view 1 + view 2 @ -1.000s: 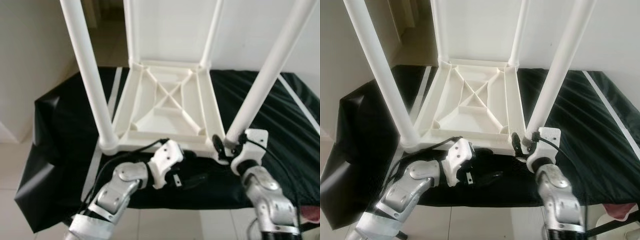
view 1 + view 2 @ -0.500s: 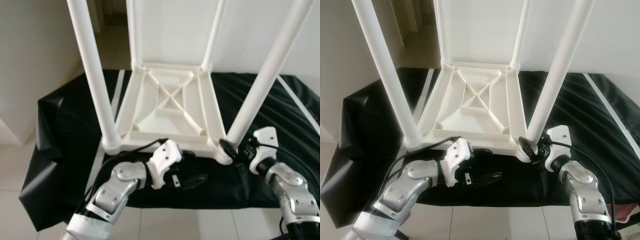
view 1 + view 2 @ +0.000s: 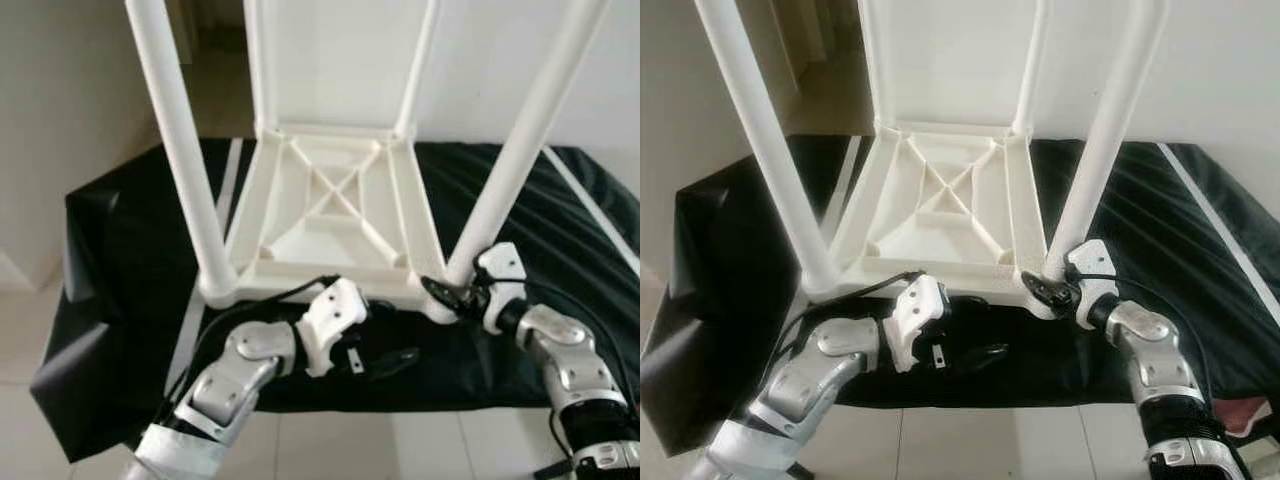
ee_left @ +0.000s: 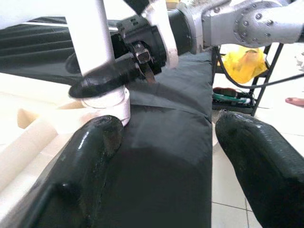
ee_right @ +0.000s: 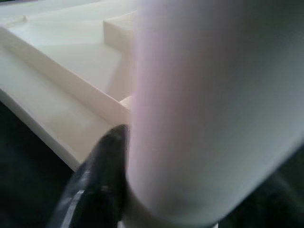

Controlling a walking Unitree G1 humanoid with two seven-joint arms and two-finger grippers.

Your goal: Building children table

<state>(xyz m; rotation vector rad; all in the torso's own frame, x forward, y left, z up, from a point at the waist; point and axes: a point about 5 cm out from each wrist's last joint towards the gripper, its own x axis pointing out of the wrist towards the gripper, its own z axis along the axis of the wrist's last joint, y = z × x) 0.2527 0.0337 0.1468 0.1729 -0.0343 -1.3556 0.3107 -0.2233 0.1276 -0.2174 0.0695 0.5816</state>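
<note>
Left eye view takes in a black cloth [image 3: 130, 260] draped over a low surface, standing on pale floor tiles [image 3: 330, 440] with white walls [image 3: 60, 120] around and a dim doorway behind. On the cloth lies a white table [image 3: 335, 215], upside down, its ribbed underside facing up. Four legs rise from its corners, and all are cut off by the upper edge of the picture. The right gripper [image 3: 1048, 286] is clenched around the base of the near right leg [image 3: 520, 150], one black finger [image 5: 102, 175] pressed against it; in the right wrist view the leg is a blurred white mass. The left gripper [image 3: 385, 362] hovers above the cloth just before the table's near edge, its two fingers [image 4: 90, 161] spread apart and holding nothing.
</note>
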